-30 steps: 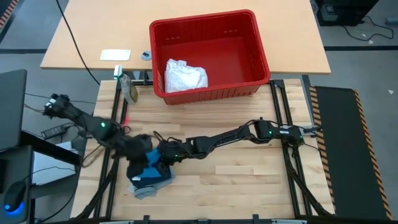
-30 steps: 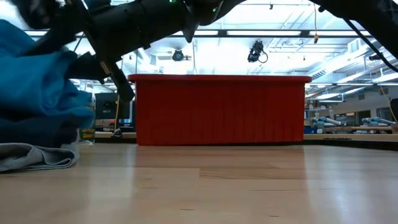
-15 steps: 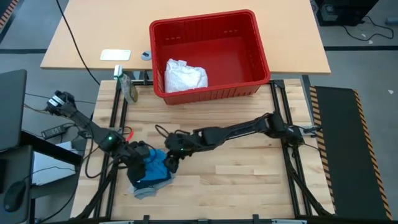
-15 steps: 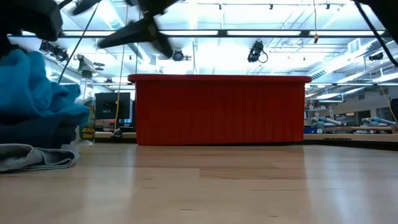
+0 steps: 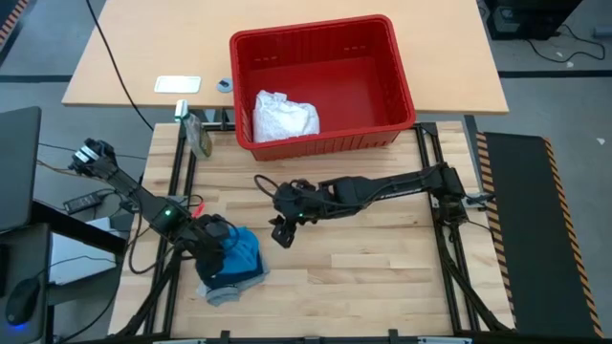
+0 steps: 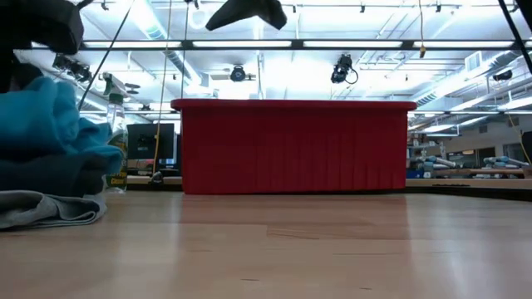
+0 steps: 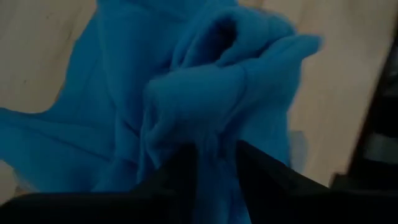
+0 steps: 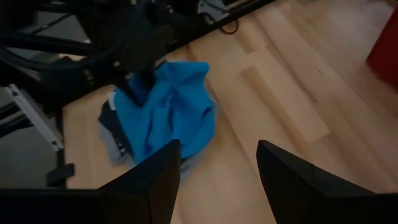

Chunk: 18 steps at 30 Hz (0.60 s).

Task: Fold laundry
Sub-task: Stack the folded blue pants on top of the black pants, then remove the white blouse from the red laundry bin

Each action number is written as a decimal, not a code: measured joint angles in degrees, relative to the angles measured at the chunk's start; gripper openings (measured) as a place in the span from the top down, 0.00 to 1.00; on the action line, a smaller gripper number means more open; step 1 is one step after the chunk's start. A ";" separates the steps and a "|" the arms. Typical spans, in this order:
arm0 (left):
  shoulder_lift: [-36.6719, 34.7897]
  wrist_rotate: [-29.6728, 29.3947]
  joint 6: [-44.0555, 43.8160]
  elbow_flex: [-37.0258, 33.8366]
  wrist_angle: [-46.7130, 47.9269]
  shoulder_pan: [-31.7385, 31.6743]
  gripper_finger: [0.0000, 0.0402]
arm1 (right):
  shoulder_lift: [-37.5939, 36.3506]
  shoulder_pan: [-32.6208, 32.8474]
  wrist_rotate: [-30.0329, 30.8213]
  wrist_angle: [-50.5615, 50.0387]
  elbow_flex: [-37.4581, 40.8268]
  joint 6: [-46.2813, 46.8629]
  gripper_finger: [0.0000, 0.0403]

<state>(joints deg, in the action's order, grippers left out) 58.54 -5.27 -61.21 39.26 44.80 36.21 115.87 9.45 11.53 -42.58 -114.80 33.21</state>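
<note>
Blue cloth is under the part-open left gripper [image 7: 214, 158] at the table's near-left; the bright blue garment [image 5: 239, 256] sits bunched atop the navy garment [image 8: 107, 122] and grey T-shirt [image 6: 46, 209]. Right gripper [image 5: 281, 232] hangs open and empty just right of the pile. I'd spread it flat before creasing; crumpled, no clear long axis or heading.

Red basket [image 5: 387, 91]; spray bottle [image 5: 197, 134]

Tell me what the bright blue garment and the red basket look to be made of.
Bright blue garment: soft matte fabric, probably knit; it bunches into loose folds. Red basket: apparently rigid moulded plastic, slightly glossy, with ribbed walls and a uniform colour.
</note>
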 joint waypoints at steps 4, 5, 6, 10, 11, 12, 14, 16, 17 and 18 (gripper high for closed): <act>-2.36 -1.10 -1.83 2.70 0.99 0.48 0.70 | 0.16 -0.67 -1.91 0.58 0.02 -1.70 0.47; -3.13 -2.40 -2.12 3.43 1.64 1.03 0.70 | 0.18 -1.04 -4.21 1.14 0.02 -2.67 0.47; -4.01 -4.00 -2.30 4.03 2.35 1.64 0.70 | 0.18 -1.44 -6.34 1.56 0.02 -3.26 0.47; -7.59 -9.02 -2.51 4.90 3.61 3.77 0.67 | 0.17 -2.45 -9.45 2.29 0.02 -1.82 0.49; -8.21 -9.31 -2.54 4.90 4.32 4.03 0.66 | 0.16 -2.54 -9.48 2.27 0.02 -1.24 0.49; -8.76 -9.53 -2.54 4.90 4.71 4.25 0.65 | 0.15 -2.54 -9.46 2.31 0.02 -0.61 0.50; -9.64 -9.56 -2.53 4.90 6.04 4.78 0.63 | 0.07 -2.45 -9.47 2.70 0.02 0.09 0.51; -10.48 -9.55 -2.53 4.90 7.40 5.40 0.62 | 0.05 -2.39 -9.47 2.92 0.02 0.96 0.52; -10.87 -9.54 -2.53 4.90 8.06 5.60 0.61 | 0.05 -2.28 -9.48 2.91 0.02 1.51 0.52; -11.26 -9.53 -2.53 4.90 8.83 5.84 0.61 | 0.05 -2.20 -9.49 2.89 0.02 2.03 0.53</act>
<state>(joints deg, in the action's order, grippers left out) 47.28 -14.81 -63.75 44.16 53.63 42.05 115.92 7.25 2.04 -39.69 -114.78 35.24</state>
